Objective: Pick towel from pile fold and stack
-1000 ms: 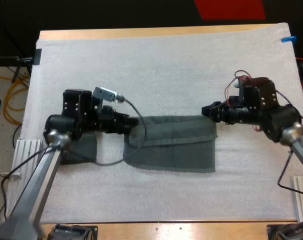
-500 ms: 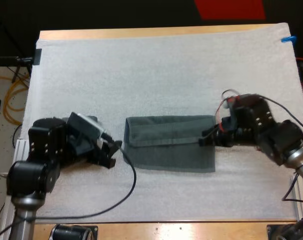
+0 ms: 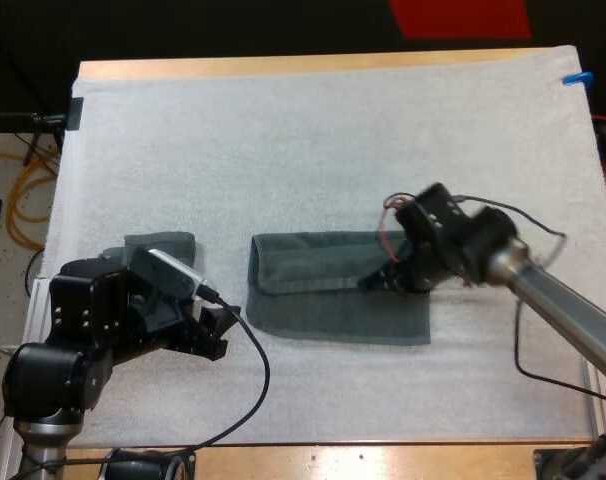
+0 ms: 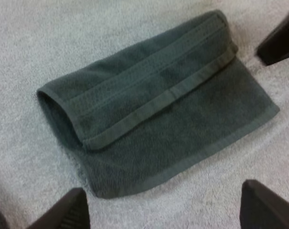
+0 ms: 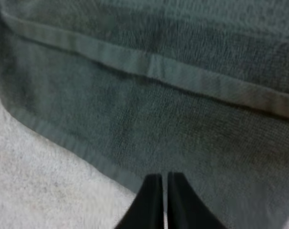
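White mat (image 3: pixel 313 130) bears the towel (image 3: pixel 338 300); right gripper (image 5: pixel 160 177) pinched closed, above it; left gripper (image 3: pixel 219 330) spread, clear.

Our left arm (image 3: pixel 83 325) is black and blocky. It has tiny bright screws (image 3: pixel 59 316) on its side, a round black joint (image 3: pixel 48 375) and a shiny silver tube (image 3: pixel 38 452). Our right arm (image 3: pixel 561 308) is a long silver pipe with a black end. Our left gripper (image 3: pixel 221 333) is black, with dark, flat fingers (image 4: pixel 63 212) that have slanted tips. Our right gripper (image 3: pixel 381 281) has thin, pointed black fingertips (image 5: pixel 153 202).
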Motion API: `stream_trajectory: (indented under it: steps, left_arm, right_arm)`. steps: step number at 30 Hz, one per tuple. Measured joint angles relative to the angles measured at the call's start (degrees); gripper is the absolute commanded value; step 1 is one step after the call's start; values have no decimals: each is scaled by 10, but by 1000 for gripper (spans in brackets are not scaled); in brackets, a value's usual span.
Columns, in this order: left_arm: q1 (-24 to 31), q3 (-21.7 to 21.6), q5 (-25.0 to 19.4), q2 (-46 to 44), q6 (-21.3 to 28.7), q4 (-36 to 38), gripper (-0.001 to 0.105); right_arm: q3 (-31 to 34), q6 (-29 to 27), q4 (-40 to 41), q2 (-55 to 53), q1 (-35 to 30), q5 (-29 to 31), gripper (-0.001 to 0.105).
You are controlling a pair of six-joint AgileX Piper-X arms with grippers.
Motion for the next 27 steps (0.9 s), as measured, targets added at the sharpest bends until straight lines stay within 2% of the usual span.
stream_trajectory:
  steps: [7, 12, 22, 27]
  left_arm:
    - [0, 0, 0, 0, 0, 0, 64]
    - [0, 0, 0, 0, 0, 0, 64]
    - [0, 0, 0, 0, 0, 0, 64]
    - [0, 0, 0, 0, 0, 0, 64]
  right_arm:
    - [-100, -47, 75, 145, 0, -2, 0]
    - [-151, -53, 108, 215, 0, -4, 0]
    - [-164, -72, 122, 271, 0, -14, 0]
    - [-165, -74, 92, 274, 0, 14, 0]
